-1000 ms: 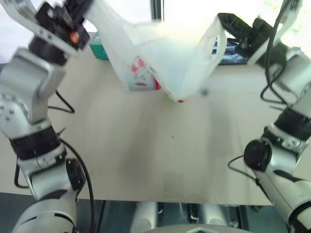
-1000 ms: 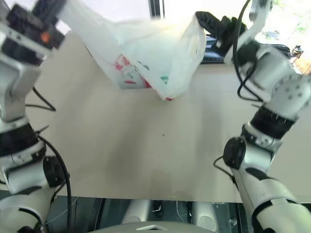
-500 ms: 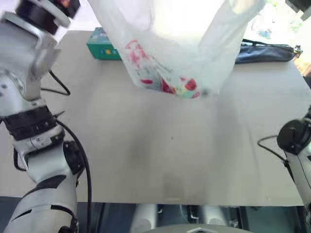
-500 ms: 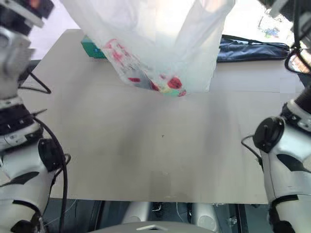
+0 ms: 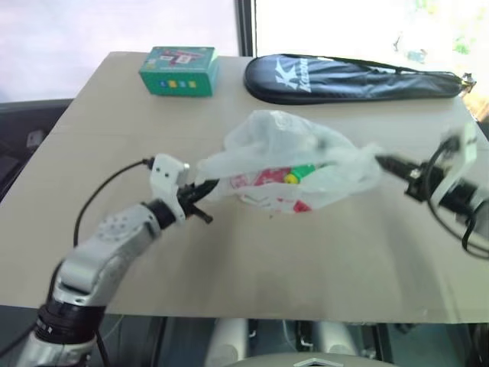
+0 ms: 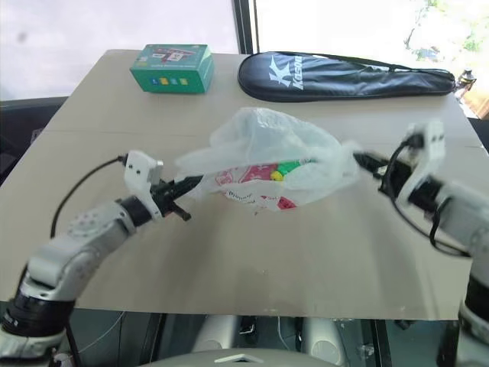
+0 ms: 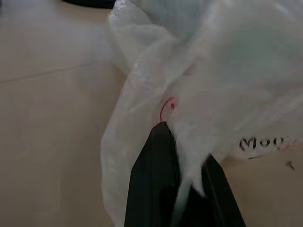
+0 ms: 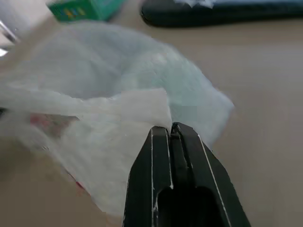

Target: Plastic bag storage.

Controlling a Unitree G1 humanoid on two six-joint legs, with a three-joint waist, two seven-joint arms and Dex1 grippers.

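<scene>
The plastic bag [image 5: 286, 160], translucent white with red-pink print, lies crumpled on the middle of the table, with red, green and yellow patches showing through it. It is stretched sideways between my two grippers. My left gripper [image 5: 205, 187] is open at the bag's left edge; in the left wrist view the film is between its parted black fingers [image 7: 156, 161]. On the other side, my right gripper [image 5: 382, 162] is shut on the bag's right end, and in the right wrist view its fingers [image 8: 161, 156] meet on a fold of the bag [image 8: 94, 104].
A green box [image 5: 178, 70] stands at the table's far left. A long black racket cover [image 5: 351, 78] lies along the far edge. The beige table [image 5: 252, 260] has bare surface in front of the bag, down to its near edge.
Both arms have come down from high up to table level. The bag, which hung in the air between them, now rests on the table, pulled out sideways.
</scene>
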